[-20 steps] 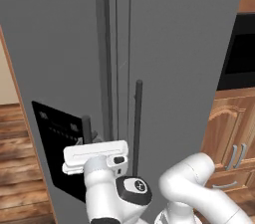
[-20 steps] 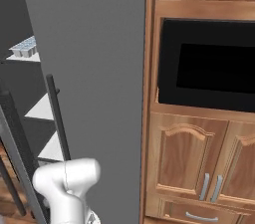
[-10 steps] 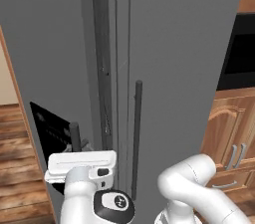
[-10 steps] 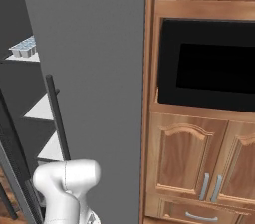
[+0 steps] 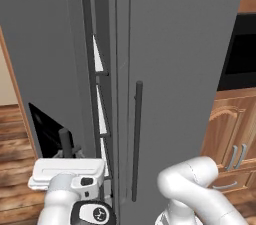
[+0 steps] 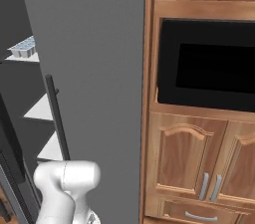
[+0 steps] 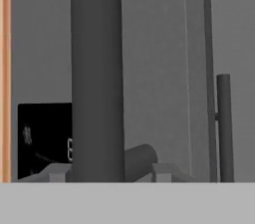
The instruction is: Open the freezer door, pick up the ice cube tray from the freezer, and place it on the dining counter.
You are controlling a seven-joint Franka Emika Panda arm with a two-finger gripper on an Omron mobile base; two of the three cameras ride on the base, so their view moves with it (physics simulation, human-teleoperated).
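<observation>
— Freezer door (image 5: 47, 69), the tall grey slab with the black rectangular dispenser panel (image 5: 47, 131): how does it stand?

— Swung partly outward on the left side of the left base view, its inner edge clear of the plain grey neighbouring door (image 5: 180, 84). White shelves (image 5: 100, 119) of the tall narrow grey freezer (image 5: 102, 44) show in the gap.

— And the small pale tray with light blue cube cells?

— That ice cube tray (image 6: 24, 48) sits on an upper white shelf inside the freezer, at the left edge of the right base view, well above the white arm.

— Where is the two-finger gripper (image 5: 69, 141)?

— Low in front of the open door, at its dark vertical bar handle (image 7: 97, 83). In the hand view that bar rises thick and close between the two finger tips (image 7: 57, 173), one tip on each side of it.

— Fingers clamped on it?

— They stand apart, around the bar; whether they press on it I cannot tell.

— Anything else nearby?

— The plain door's own dark bar handle (image 5: 136, 139), and brown wooden cabinets (image 6: 199, 158) with a black oven (image 6: 209, 63) to the right.
</observation>
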